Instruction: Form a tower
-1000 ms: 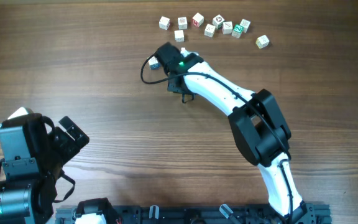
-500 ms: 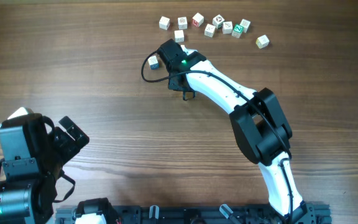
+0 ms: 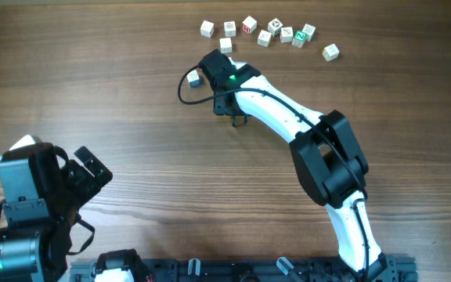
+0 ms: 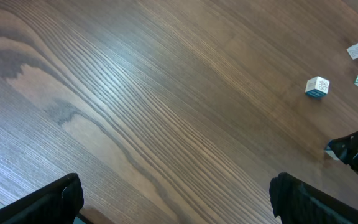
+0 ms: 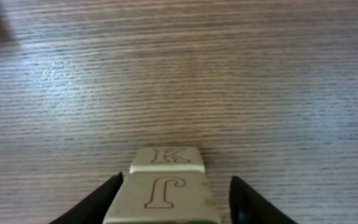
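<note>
My right gripper point(image 5: 174, 193) stands parted around a single pale wooden letter cube point(image 5: 165, 160), jaws barely clear of it. Beyond it, loose printed cubes point(image 3: 265, 37) lie unstacked.

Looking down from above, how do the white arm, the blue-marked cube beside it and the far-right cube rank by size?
1. White arm, by far the largest.
2 and 3. Blue-marked cube and far-right cube look alike in size; no ranking between them.

Overhead straight down on table point(image 3: 92, 94); left wrist oblique; right wrist low, close.
</note>
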